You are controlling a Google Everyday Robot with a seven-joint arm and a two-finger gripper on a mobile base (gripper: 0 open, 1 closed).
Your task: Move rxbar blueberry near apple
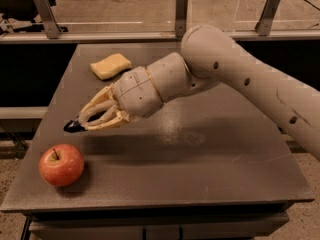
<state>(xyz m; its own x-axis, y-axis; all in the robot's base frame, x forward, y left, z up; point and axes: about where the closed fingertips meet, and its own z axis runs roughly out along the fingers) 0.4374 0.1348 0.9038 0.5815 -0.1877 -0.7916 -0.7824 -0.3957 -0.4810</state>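
Note:
The apple (61, 165) is red-orange with a short stem and sits at the front left corner of the dark table (200, 174). My gripper (80, 124) hangs above the table's left side, up and slightly right of the apple, with its pale fingers (102, 115) drawn together. A small dark piece pinched at the fingertips is the only visible part of the rxbar blueberry (73, 127). The fingers hide the rest of the bar. The bar is off the table and apart from the apple.
A pale yellow sponge (110, 65) lies at the back left of the table. My arm (235, 69) crosses over the table from the right. A rail with metal posts (181, 11) runs behind the table. The table's left edge is just beside the gripper.

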